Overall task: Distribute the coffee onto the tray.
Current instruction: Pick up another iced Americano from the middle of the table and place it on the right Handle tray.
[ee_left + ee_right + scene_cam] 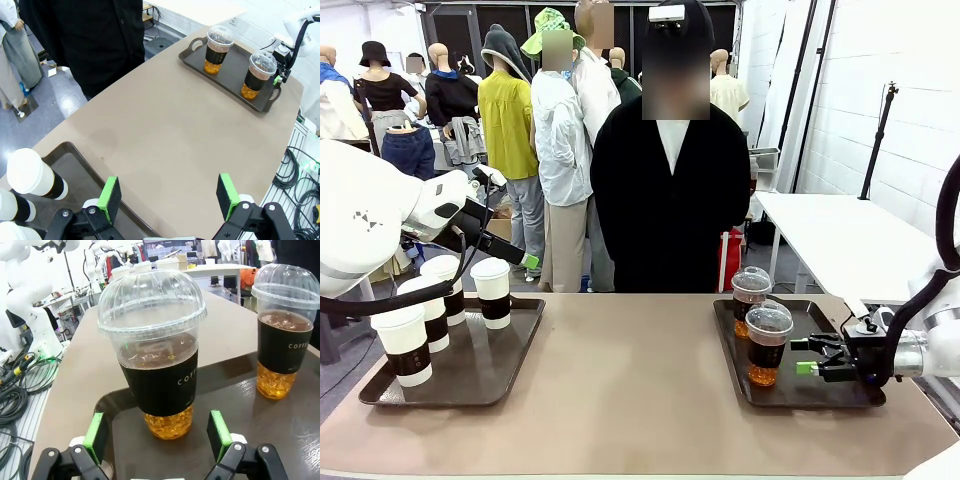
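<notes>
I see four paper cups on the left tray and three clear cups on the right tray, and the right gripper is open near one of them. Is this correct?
Not quite: the right tray holds two clear cups, not three, as the front view shows. The rest stands: four paper cups are on the left tray, and the right gripper is open beside the nearer clear cup.

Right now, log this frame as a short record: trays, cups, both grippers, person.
left tray: dark rectangular tray holding four white lidded paper cups with brown sleeves
right tray: dark handled tray holding two clear dome-lidded plastic cups of brown drink
left gripper: open, above the left tray's edge, holding nothing
right gripper: open, level with the nearer plastic cup, not touching
person: standing at the far side
</notes>
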